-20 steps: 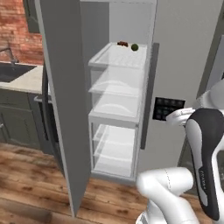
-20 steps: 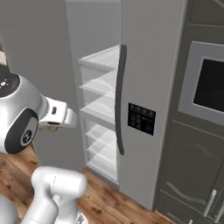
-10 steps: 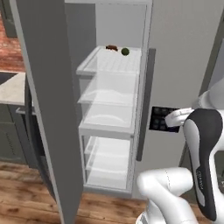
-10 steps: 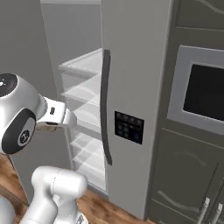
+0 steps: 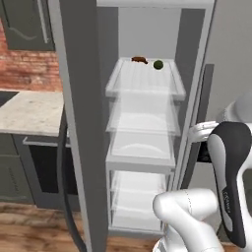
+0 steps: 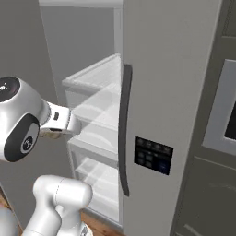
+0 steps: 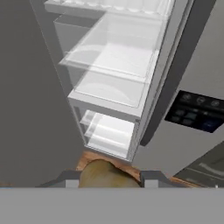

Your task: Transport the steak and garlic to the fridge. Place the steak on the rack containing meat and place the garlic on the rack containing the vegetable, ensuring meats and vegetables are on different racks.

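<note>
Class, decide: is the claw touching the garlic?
Touching. In the hand view the garlic sits wedged between the claw fingertips.

A pale stone tabletop (image 5: 27,112) sits at the left of the left base view below a red brick wall (image 5: 24,69), over dark cabinets (image 5: 12,167) and a wooden floor (image 5: 34,231), with a built-in oven (image 6: 223,115) at far right of the right base view.

base: drove nearer | fridge (image 5: 147,142): apparently larger, shifted in views

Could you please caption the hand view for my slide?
Gripper shut on garlic, facing the open fridge.
</note>
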Robot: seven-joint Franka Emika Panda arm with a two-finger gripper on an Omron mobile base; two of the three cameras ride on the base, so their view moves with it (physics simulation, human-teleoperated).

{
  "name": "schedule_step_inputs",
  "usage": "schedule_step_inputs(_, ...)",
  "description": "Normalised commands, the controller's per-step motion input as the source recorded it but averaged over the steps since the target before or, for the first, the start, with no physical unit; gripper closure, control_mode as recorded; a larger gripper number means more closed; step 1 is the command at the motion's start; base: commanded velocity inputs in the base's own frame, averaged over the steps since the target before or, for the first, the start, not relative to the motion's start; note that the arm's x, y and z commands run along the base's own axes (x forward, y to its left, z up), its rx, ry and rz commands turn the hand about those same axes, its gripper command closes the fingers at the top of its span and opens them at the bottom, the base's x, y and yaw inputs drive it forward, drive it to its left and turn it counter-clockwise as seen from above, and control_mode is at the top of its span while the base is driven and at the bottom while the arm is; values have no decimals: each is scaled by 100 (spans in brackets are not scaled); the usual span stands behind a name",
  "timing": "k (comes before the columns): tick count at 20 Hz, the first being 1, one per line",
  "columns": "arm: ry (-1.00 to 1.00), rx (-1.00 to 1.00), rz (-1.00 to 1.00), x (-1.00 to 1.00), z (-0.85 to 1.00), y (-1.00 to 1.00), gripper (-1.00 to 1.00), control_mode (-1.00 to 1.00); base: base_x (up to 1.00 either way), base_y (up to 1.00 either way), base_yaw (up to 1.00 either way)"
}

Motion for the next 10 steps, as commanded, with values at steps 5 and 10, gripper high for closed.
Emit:
schedule_step_inputs(5,0,0,0,0,0,0,100,100,71,18,-12)
schedule_step_inputs(10,0,0,0,0,0,0,100,100,80,1,-3)
